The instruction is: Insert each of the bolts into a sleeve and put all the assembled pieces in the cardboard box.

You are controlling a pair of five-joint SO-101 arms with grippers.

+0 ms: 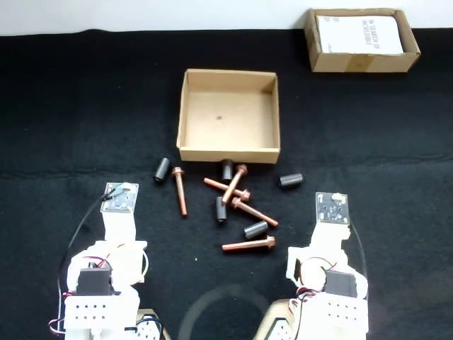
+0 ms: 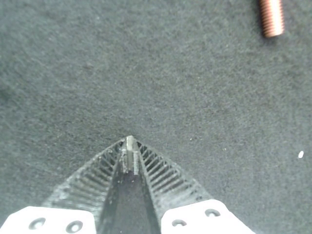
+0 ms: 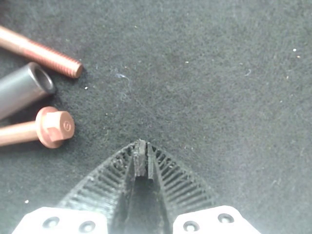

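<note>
High view: five bolts [image 1: 180, 191], five sleeves [image 1: 162, 169], two cardboard boxes [image 1: 228, 153].

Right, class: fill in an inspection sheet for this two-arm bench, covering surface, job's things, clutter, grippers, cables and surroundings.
Surface: black cloth table top, flat.
Job's things: five copper-coloured metal bolts and five dark grey cylindrical sleeves lie loose in front of the open brown cardboard box. None seen assembled, none in the box.
Clutter: second cardboard box holding a white printed sheet, at the far corner.
Grippers: left gripper and right gripper both shut, empty, over bare cloth.
Cables: thin black cable along the left arm.
Surroundings: white strip beyond the table's far edge.
</note>
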